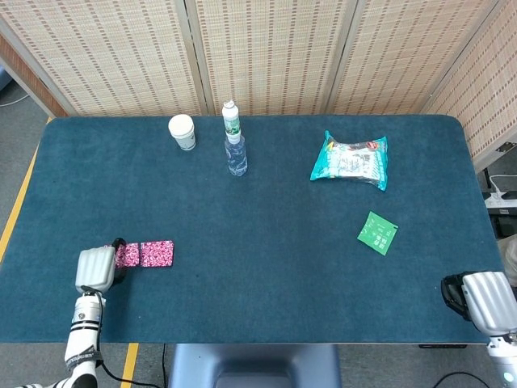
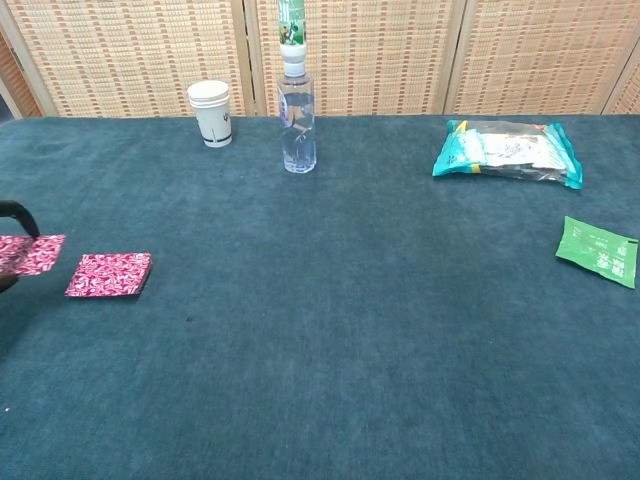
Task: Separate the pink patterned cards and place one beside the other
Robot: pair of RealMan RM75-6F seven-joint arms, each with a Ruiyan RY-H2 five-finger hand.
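- The left hand (image 1: 95, 267), pale grey with dark fingers, sits low near the left edge of the dark teal felt-covered table (image 1: 266, 267); in the chest view only a dark finger (image 2: 14, 211) shows at the left frame border.
- It holds one pink patterned card (image 1: 128, 255) at the card's left end; in the chest view this card (image 2: 28, 254) appears raised off the cloth and slightly tilted, pinched between dark fingers.
- The second pink patterned card (image 1: 157, 253) lies flat on the table just to the right of the held card. In the head view the two edges look touching or nearly so; the chest view shows a narrow gap before this second card (image 2: 109, 274).
- The right hand (image 1: 483, 300), also pale grey, is held still above the right front corner of the table, well apart from the cards. Nothing is visibly in it, but how its fingers lie cannot be told; the chest view does not show it.
- Well beyond the left hand, toward the far edge, stands a white paper cup (image 1: 182, 132), and to its right a clear plastic water bottle with a green-labelled bottle on top of it.
- Far side, nearer the right hand's half, lies a teal and white snack bag (image 1: 350, 160).
- Between that bag and the right hand lies a small flat green sachet (image 1: 377, 233).
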